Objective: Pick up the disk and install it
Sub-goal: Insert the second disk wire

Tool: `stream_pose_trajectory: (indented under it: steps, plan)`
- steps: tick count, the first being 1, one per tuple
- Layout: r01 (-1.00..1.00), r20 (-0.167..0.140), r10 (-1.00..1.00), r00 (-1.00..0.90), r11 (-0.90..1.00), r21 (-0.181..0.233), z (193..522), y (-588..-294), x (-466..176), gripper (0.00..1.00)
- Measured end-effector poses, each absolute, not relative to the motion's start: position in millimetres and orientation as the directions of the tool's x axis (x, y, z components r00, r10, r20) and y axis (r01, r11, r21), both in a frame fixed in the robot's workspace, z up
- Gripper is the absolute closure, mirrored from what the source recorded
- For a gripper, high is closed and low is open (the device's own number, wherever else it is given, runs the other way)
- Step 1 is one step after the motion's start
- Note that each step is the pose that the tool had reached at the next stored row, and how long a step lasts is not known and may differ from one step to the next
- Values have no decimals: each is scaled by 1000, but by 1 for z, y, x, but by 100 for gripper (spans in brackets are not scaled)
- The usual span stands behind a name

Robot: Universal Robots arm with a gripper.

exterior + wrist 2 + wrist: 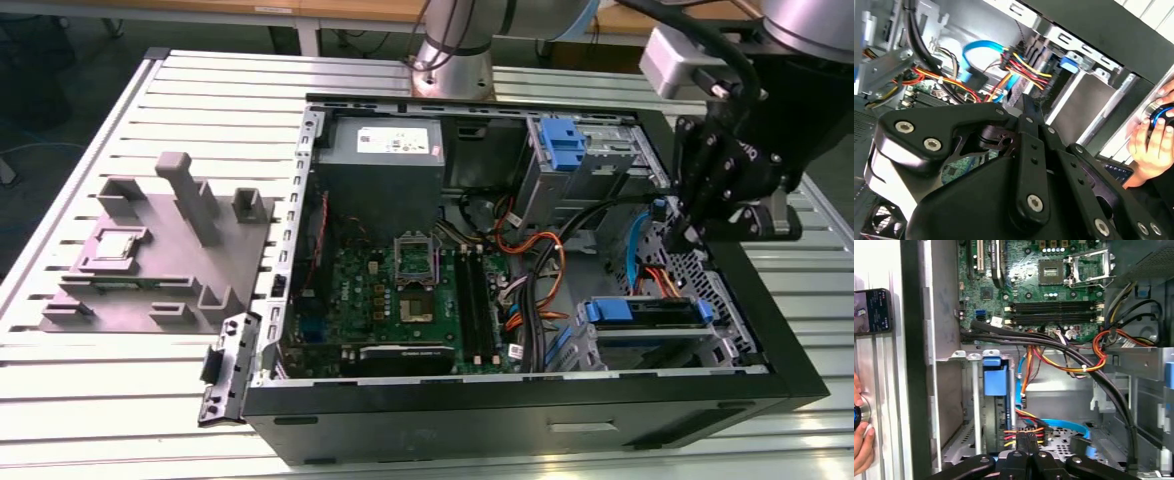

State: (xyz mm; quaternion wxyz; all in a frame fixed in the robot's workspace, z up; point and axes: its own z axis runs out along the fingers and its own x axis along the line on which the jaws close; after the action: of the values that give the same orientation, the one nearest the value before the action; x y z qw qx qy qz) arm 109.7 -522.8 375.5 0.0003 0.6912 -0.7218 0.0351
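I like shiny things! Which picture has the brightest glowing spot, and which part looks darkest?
First wrist view: the table at the edge glows washed-out white. Second wrist view: the black gripper looks darkest, up close. Exterior view: even light, dim inside the computer case.

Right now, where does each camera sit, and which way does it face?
Exterior view: above the table, looking down into the open computer case; arm and claw at its right.
First wrist view: behind the claw, facing the motherboard.
Second wrist view: on the claw, facing cables.
Both wrist views share a hand.
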Motion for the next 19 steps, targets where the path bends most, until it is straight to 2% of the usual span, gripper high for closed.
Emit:
stream_pose_trajectory:
  steps: [19]
  plan:
    - [-998,50,-998,-44,42,-36,383,-482,110,90]
